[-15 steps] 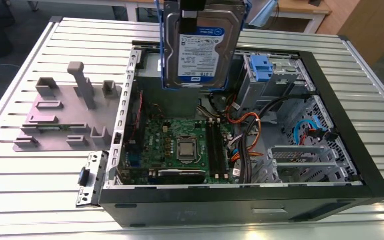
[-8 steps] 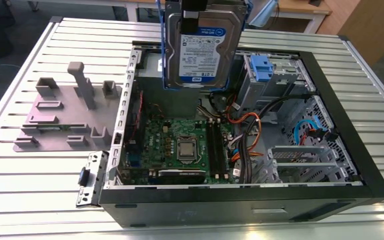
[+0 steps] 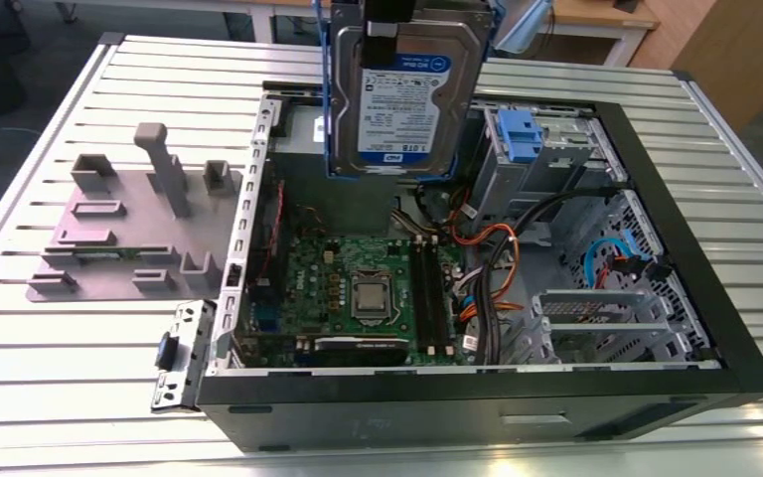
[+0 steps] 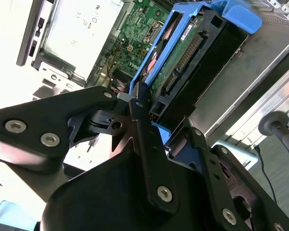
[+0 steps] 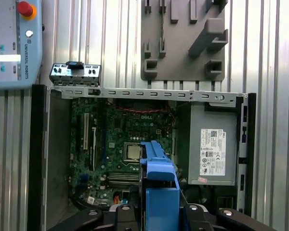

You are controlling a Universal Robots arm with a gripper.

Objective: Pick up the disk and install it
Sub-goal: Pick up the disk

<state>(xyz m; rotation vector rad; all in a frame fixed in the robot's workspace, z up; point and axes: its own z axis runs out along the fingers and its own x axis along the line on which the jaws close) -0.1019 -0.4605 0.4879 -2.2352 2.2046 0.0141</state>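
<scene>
One gripper (image 4: 162, 114), one disk (image 3: 401, 99) (blue-framed) in it

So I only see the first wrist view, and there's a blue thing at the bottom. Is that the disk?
Observer: Yes. The exterior view shows the disk upright, with its silver face and white-and-blue label.
Operator: Is it in the computer?
Observer: No. In the exterior view it is held over the open case, not seated in a bay.
Operator: Is the gripper squeezing it?
Observer: Yes. In the second wrist view the gripper is shut on the disk's sides.
</scene>
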